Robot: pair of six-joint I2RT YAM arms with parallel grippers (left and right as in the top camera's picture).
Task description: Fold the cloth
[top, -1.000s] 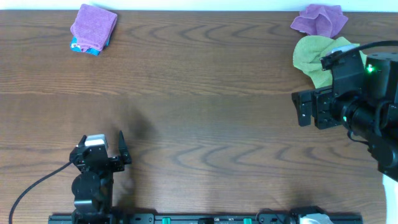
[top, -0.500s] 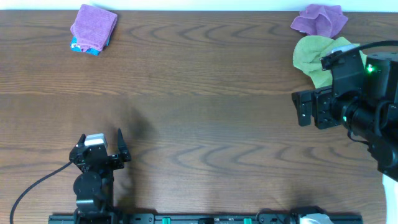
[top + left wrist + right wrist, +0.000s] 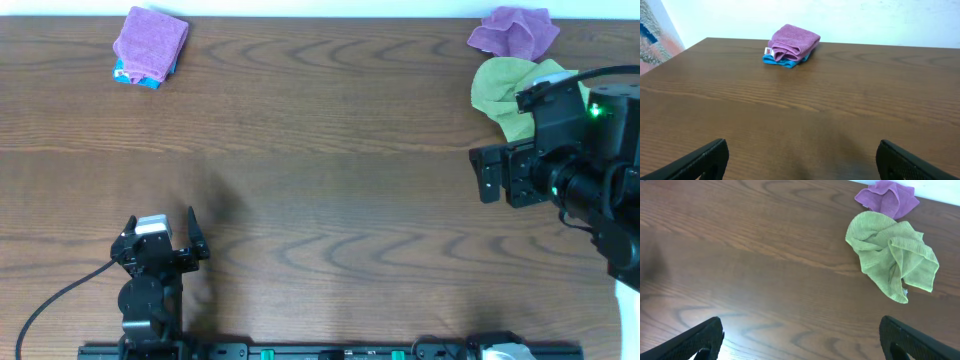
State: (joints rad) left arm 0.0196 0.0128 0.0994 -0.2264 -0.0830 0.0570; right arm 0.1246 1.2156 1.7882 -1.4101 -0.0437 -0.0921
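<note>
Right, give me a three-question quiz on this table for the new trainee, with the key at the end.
1. True or false: the left gripper and the right gripper are both open and hold nothing.
2. The folded purple cloth lies on: A) a blue cloth; B) a tray; C) bare wood.
3. Fill in: the bunched purple cloth lies next to a crumpled ___ cloth.

Key: 1 true. 2 A. 3 green, the green cloth.
</note>
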